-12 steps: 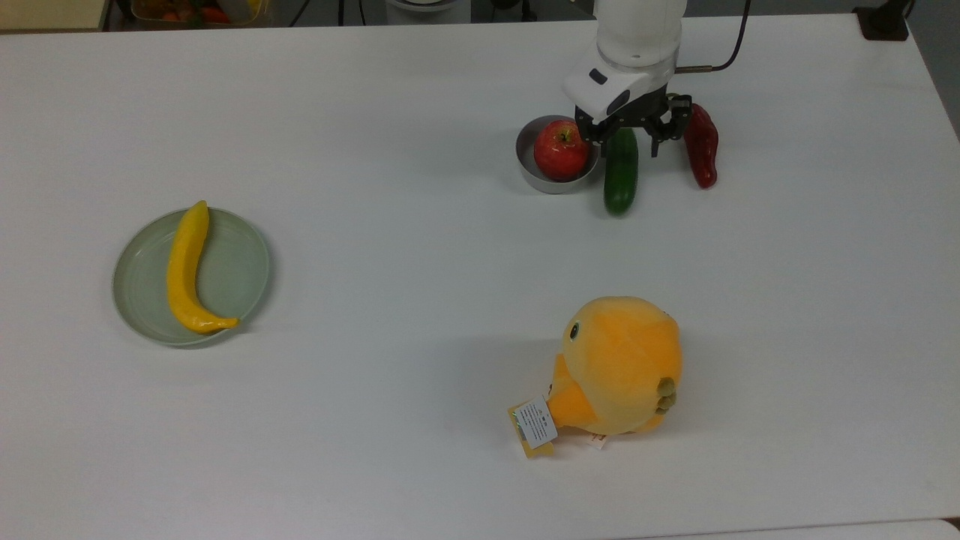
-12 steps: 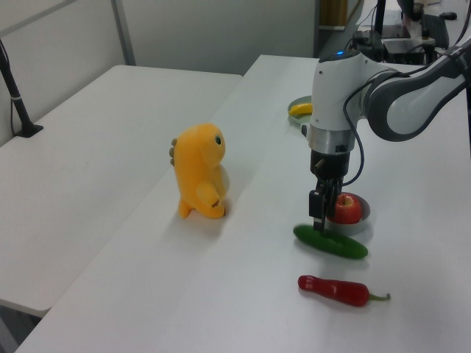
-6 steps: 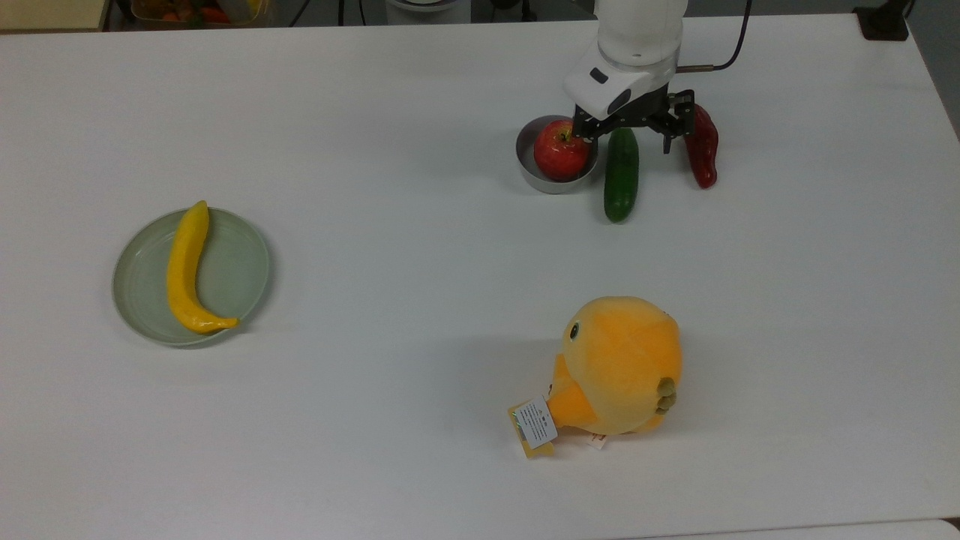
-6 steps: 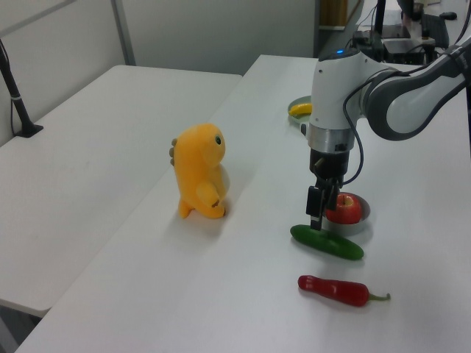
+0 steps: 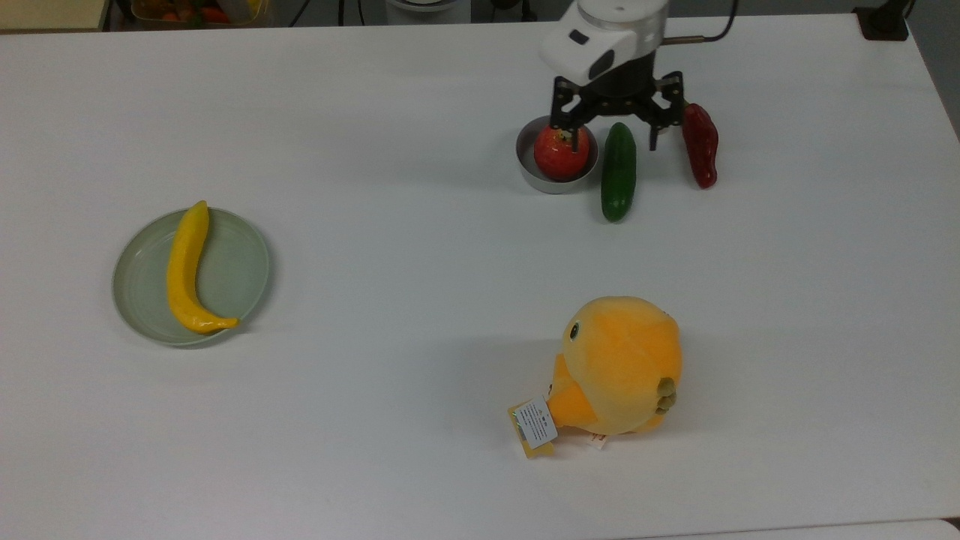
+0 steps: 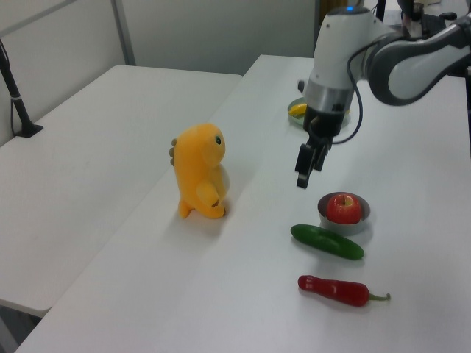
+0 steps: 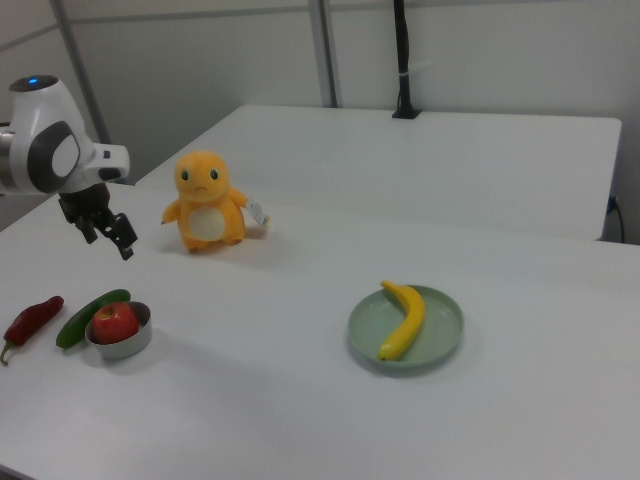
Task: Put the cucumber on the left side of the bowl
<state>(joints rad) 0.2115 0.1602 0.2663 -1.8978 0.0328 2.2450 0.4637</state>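
The dark green cucumber [image 5: 619,172] lies flat on the white table, touching or almost touching the small grey bowl [image 5: 551,184] on the top view's right. A red apple [image 5: 561,152] sits in the bowl. My gripper [image 5: 615,139] hangs open well above the cucumber's far end, holding nothing. In the left view the gripper [image 6: 302,176] is clearly off the table, up and to the left of the bowl [image 6: 346,226] and the cucumber [image 6: 327,241]. In the right view the gripper [image 7: 118,235] floats above the cucumber [image 7: 90,315] and the bowl [image 7: 125,348].
A dark red chili pepper [image 5: 701,146] lies just beyond the cucumber on the top view's right. An orange plush toy [image 5: 619,364] stands nearer the front. A pale green plate [image 5: 240,270] with a yellow banana [image 5: 184,270] sits far to the top view's left.
The gripper opened wider, let the cucumber go and rose away from the table. The cucumber stays lying beside the bowl, shifted only slightly.
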